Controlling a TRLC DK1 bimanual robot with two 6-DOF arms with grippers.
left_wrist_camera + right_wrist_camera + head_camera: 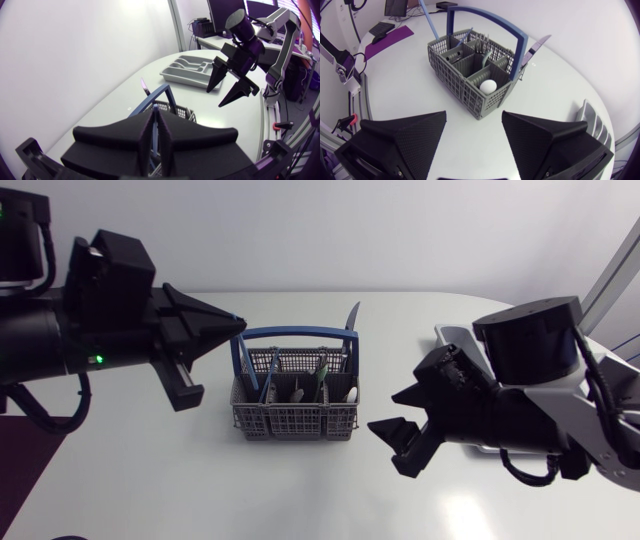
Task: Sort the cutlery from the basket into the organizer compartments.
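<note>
Table: a white, round-edged tabletop [150,480] carried everything below.
Left gripper: the matte black left gripper [232,320] [154,112] sat at the left, its wedge fingers closed on a thin blue utensil. Its tip was by the left end of the basket's handle; whether they touched could not be told.
Basket: a grey plastic mesh basket with a blue arched handle [295,422] [176,112] [490,102] stood upright mid-table, between the two grippers.
Cutlery: all but the blue utensil in the left gripper was in the basket. A metal knife blade [352,315] [145,86] [536,47] leaned out at the far right corner, a white rounded spoon bowl [352,393] [488,86] sat in the right-hand compartment, and fork tines showed in the middle ones.
Right gripper: the matte black right gripper [385,412] [216,98] [474,115] was just right of the basket, fingers spread wide and holding nothing, pointed at it.
Organizer: a grey moulded organizer tray [445,335] [182,80] [587,117] lay at the far right, partly hidden under the right arm.
</note>
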